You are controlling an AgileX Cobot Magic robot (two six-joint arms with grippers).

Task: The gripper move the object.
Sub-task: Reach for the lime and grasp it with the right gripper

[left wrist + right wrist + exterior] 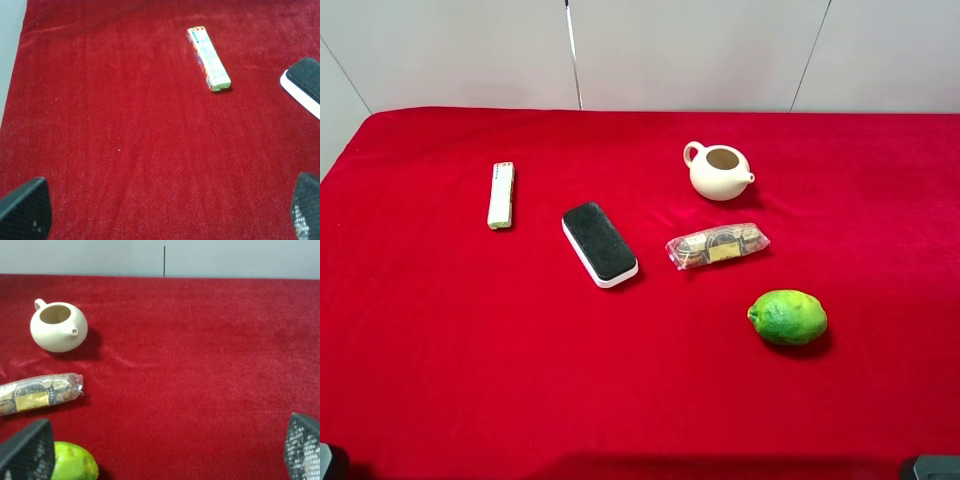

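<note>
The green bumpy lime lies on the red cloth at the front right, apart from everything else. It also shows in the right wrist view, close beside one finger of my right gripper. That gripper is open and empty, low over the cloth, and the lime is not between its fingers. My left gripper is open and empty over bare cloth at the front left, far from the lime. In the high view only dark bits of the arms show at the bottom corners.
A cream teapot stands behind the lime, with a clear snack packet between them. A black-and-white eraser lies mid-table and a slim candy pack to its left. A grey wall runs behind the table.
</note>
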